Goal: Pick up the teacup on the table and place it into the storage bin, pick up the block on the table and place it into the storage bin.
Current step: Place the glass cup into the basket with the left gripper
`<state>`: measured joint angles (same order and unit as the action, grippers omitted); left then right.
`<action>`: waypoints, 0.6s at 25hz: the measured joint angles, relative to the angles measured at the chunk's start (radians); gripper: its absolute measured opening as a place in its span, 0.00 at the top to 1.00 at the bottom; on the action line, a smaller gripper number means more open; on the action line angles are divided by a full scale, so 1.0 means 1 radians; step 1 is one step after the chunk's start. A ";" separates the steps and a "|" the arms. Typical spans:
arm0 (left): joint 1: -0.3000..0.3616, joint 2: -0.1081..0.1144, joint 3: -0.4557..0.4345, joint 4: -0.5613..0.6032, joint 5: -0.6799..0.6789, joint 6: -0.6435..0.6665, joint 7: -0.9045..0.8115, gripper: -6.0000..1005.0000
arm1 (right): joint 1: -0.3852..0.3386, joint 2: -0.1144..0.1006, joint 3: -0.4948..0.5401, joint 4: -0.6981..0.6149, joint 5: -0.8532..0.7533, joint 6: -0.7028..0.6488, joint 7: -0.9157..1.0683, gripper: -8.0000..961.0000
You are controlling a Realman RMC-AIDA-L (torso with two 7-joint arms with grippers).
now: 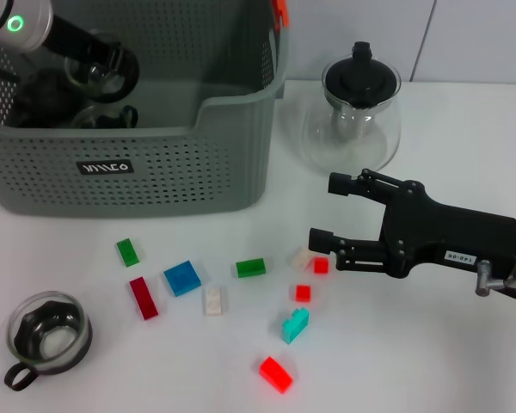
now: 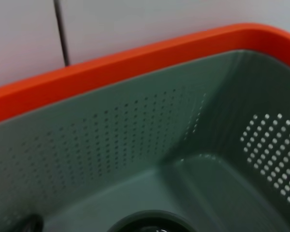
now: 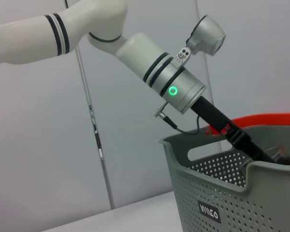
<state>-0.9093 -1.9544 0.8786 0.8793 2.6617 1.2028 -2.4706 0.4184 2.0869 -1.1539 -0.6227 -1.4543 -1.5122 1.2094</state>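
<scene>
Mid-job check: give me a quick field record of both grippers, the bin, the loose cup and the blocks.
left gripper: inside the storage bin, holding a glass teacup
right gripper: open, above the table beside a white block and a small red block
teacup on table: front left, untouched
blocks: scattered before the bin
glass teapot: right of bin

Storage bin (image 1: 155, 155): small black label (image 1: 106, 167) on the front wall with white letters, not reliably legible. Right claw (image 1: 320, 211): white sticker (image 1: 458, 256) on its body, printed upside down, apparently "140-06".
</scene>
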 joint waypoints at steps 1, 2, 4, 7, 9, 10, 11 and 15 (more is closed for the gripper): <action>0.003 0.003 -0.001 0.001 0.004 0.008 -0.005 0.95 | 0.001 0.000 0.000 0.000 0.000 0.000 0.000 0.02; 0.004 0.006 -0.003 0.002 0.006 0.015 -0.009 0.95 | 0.002 0.000 0.000 0.000 0.000 0.001 0.000 0.02; 0.005 0.010 -0.007 0.001 0.008 0.025 -0.015 0.95 | 0.004 -0.001 0.000 0.000 0.000 0.003 0.002 0.02; 0.005 0.011 -0.009 0.000 0.022 0.028 -0.026 0.95 | 0.006 -0.003 0.000 0.000 0.000 0.005 0.003 0.02; 0.001 0.010 -0.005 -0.003 0.052 0.018 -0.045 0.95 | 0.007 -0.003 -0.001 0.000 0.000 0.006 0.004 0.02; -0.004 0.009 -0.003 -0.008 0.066 0.016 -0.049 0.95 | 0.008 -0.004 -0.001 0.000 0.000 0.006 0.004 0.02; -0.009 0.008 -0.002 -0.015 0.079 0.015 -0.051 0.95 | 0.008 -0.004 -0.001 0.000 0.000 0.007 0.004 0.02; -0.026 0.001 0.001 -0.046 0.116 0.009 -0.052 0.93 | 0.008 -0.003 -0.004 0.000 0.000 0.009 0.003 0.02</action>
<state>-0.9355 -1.9531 0.8797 0.8332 2.7779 1.2114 -2.5227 0.4265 2.0841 -1.1576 -0.6227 -1.4542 -1.5031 1.2123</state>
